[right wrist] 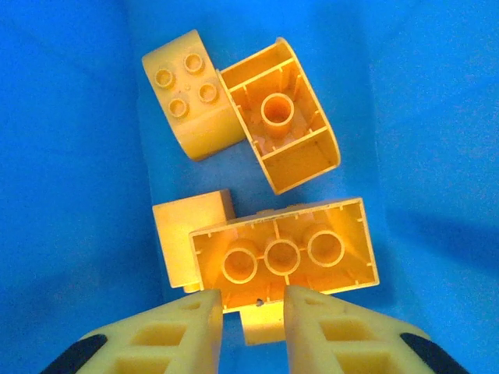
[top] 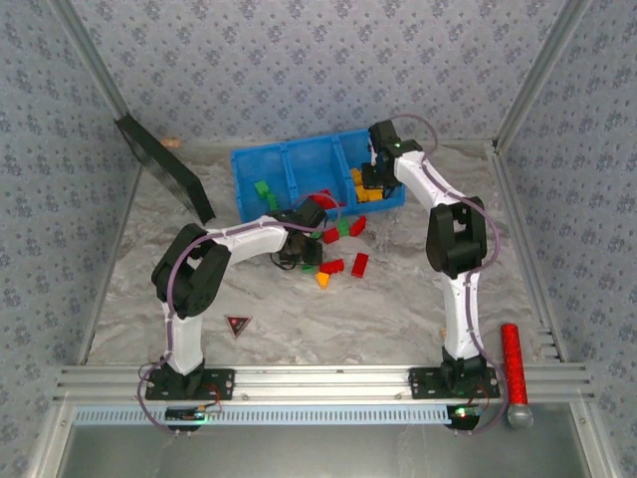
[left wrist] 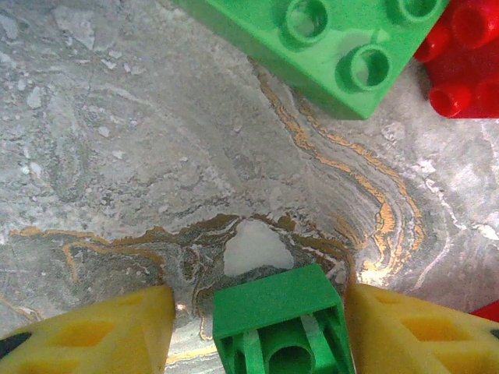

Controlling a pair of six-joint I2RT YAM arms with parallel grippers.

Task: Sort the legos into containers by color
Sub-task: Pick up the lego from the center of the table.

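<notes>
Left pincer [left wrist: 253,327] closing around green lego [left wrist: 278,327]; right pincer [right wrist: 253,323] above blue bin [right wrist: 70,156].

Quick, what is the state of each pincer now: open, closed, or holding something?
Left pincer: open, closing around a green lego, just above the table.
Right pincer: open, holding nothing, over the yellow legos in the blue bin.

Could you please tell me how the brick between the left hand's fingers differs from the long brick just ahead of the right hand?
The green brick sits between the left hand fingers above the marbled table; the long yellow brick lies loose in the blue bin ahead of the right hand. The green one looks shorter. Both show hollow undersides.
</notes>
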